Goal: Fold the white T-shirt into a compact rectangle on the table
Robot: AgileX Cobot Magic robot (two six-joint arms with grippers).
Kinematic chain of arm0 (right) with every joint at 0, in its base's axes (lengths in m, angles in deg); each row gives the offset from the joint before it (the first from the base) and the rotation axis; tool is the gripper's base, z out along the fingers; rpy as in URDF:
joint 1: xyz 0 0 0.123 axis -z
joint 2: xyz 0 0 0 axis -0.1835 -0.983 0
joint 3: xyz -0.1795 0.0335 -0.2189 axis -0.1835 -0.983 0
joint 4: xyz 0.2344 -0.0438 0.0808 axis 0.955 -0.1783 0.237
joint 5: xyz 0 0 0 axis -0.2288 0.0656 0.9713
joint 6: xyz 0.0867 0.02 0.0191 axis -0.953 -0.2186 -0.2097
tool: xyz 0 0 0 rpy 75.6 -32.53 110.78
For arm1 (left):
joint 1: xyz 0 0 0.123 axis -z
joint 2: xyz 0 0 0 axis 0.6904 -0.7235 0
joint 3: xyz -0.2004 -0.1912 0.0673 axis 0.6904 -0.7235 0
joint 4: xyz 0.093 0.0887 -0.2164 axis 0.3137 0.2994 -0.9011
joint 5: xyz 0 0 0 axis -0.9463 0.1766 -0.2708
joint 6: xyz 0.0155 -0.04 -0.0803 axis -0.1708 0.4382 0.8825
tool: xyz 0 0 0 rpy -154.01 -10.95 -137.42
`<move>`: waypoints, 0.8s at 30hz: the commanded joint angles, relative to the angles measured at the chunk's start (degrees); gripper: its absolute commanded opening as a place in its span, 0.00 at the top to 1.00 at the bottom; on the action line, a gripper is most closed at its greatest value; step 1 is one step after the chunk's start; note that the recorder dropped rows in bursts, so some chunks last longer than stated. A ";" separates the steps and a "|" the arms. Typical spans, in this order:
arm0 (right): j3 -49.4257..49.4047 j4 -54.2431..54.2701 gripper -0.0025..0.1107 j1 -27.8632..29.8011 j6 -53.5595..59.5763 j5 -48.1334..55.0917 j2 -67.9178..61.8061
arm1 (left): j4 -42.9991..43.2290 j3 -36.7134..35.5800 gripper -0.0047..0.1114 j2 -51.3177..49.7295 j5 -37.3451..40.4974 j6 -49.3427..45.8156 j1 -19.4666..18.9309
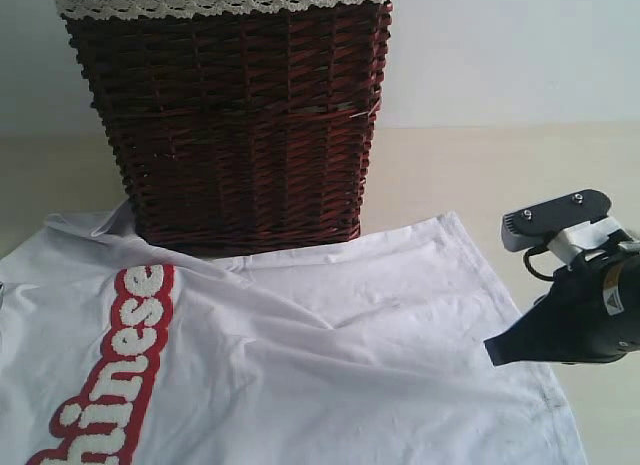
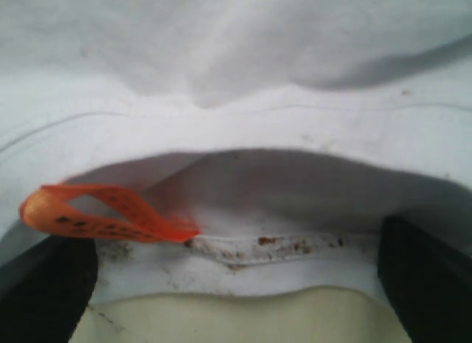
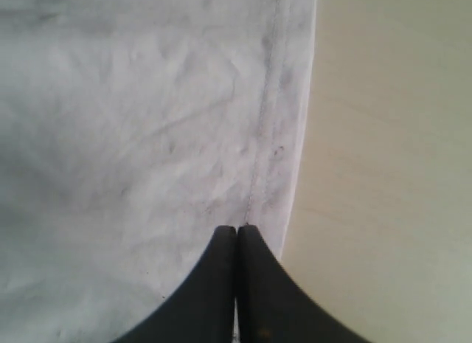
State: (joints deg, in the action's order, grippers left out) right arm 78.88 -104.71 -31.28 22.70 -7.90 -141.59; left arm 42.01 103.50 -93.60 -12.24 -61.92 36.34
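so the white T-shirt (image 1: 350, 325) lies flat across the lower frame on the surface (image 1: 520, 175), fold not started imo. left gripper (image 2: 236, 284) apart around the collar (image 2: 243, 136), right gripper (image 1: 497, 351) pressed together at the hem (image 3: 269, 136); next needs pinching both

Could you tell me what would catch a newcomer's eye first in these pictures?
A dark red basket towers at the back, at the far edge of the spread T-shirt. Red-edged white letters cross the shirt on the left. The right fingers, shut, sit over its hem.
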 commanded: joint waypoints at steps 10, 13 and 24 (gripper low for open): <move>-0.02 3.77 0.69 -1.50 1.45 -6.31 0.29 | -0.68 -1.33 0.07 -1.93 -0.43 0.35 -0.01; 0.24 3.23 0.53 -3.37 7.99 -8.14 0.29 | -0.68 -1.33 0.07 -1.93 -0.43 0.35 -0.01; 8.46 -1.12 0.31 -6.59 52.84 23.51 -0.29 | -0.68 -1.33 0.07 -1.93 -0.43 0.35 -0.01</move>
State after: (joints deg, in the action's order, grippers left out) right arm 86.80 -104.48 -37.70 68.38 13.20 -141.59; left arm 42.01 103.50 -93.60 -12.11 -61.92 36.34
